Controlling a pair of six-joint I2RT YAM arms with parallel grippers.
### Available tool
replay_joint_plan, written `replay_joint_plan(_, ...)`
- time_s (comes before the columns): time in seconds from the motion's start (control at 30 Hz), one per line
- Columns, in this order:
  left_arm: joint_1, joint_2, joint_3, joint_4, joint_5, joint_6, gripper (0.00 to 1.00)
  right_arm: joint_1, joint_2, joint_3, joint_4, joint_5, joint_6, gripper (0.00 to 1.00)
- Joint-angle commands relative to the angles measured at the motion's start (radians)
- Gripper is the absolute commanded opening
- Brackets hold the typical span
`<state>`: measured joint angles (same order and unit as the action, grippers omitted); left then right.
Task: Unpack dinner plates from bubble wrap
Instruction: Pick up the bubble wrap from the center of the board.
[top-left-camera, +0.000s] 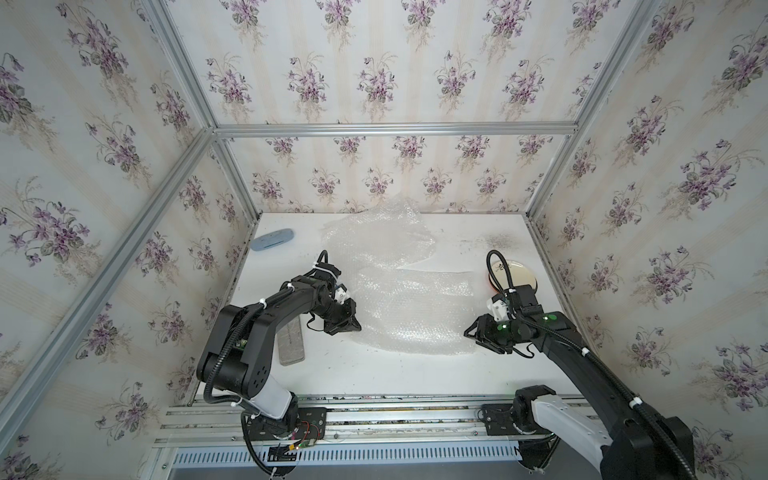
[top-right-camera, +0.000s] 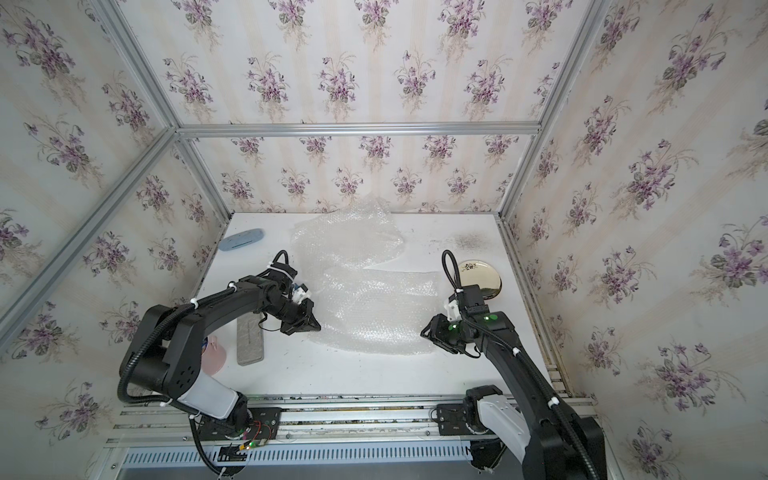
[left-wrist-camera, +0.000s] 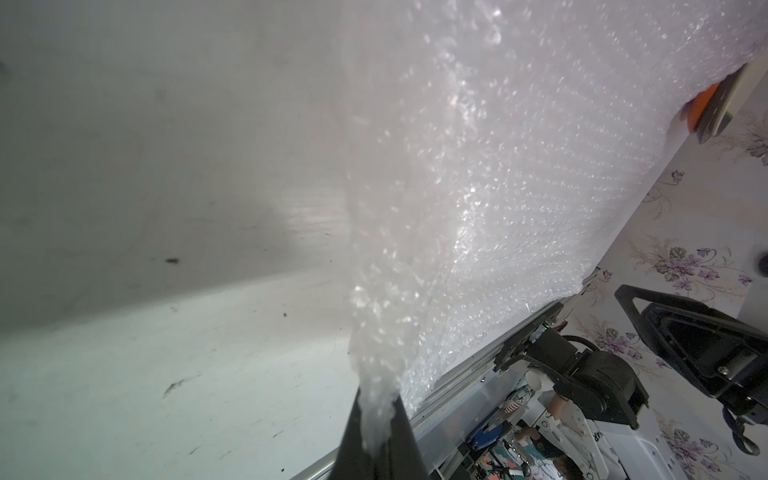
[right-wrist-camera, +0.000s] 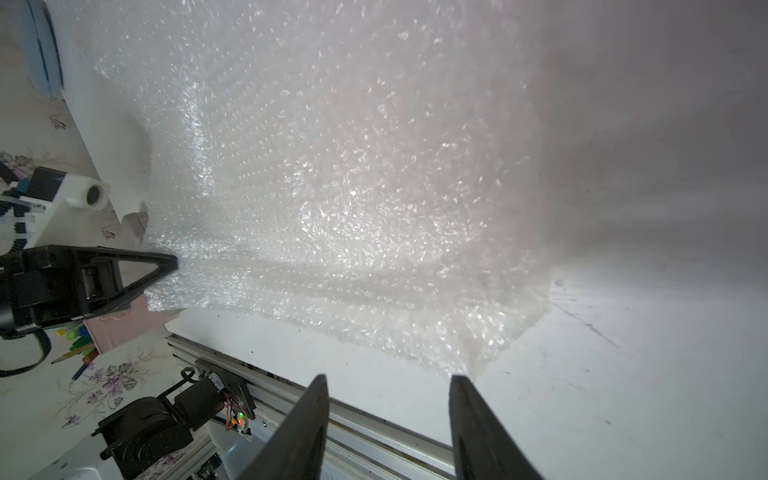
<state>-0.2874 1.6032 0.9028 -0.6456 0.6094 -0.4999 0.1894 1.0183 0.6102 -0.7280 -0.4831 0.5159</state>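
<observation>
Clear bubble wrap (top-left-camera: 411, 307) (top-right-camera: 374, 307) lies spread over the table's middle, with a second crumpled sheet (top-left-camera: 374, 237) behind it. My left gripper (top-left-camera: 356, 326) (left-wrist-camera: 376, 419) is shut on the near sheet's left edge, and wrap bunches between its fingers. My right gripper (top-left-camera: 468, 332) (right-wrist-camera: 388, 382) stands open just off the sheet's right near corner (right-wrist-camera: 478, 361), with nothing between its fingers. Of the dinner plates, a cream one with a dark floral mark (top-left-camera: 515, 272) (top-right-camera: 478, 270) rests on an orange one (top-left-camera: 490, 284) (left-wrist-camera: 702, 104) at the right, behind my right wrist.
A pale blue oval object (top-left-camera: 272, 240) sits at the back left corner. A grey flat slab (top-left-camera: 291, 340) lies under my left arm, with a pink object (top-right-camera: 214, 355) beside it. Wallpapered walls enclose three sides; a metal rail (top-left-camera: 374, 409) runs along the front.
</observation>
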Motion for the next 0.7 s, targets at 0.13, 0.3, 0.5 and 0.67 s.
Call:
replay_joint_plan(0.13,-0.028,-0.027,-0.005,-0.023,-0.040,-0.001,0.02,0.000,0.204,0.055,-0.012,0.128,-0.032,0.50)
replay_joint_plan(0.3,-0.027,-0.099,-0.056,-0.040,-0.099,-0.027,0.02,0.001,0.307,0.070,0.013,0.132,-0.034,0.55)
replay_joint_plan(0.5,-0.027,-0.132,-0.057,-0.062,-0.135,-0.039,0.26,0.001,0.334,0.117,0.077,0.094,-0.046,0.61)
replay_joint_plan(0.67,-0.027,-0.203,0.018,-0.155,-0.194,-0.019,0.66,0.000,0.323,0.165,0.019,0.100,-0.093,0.64)
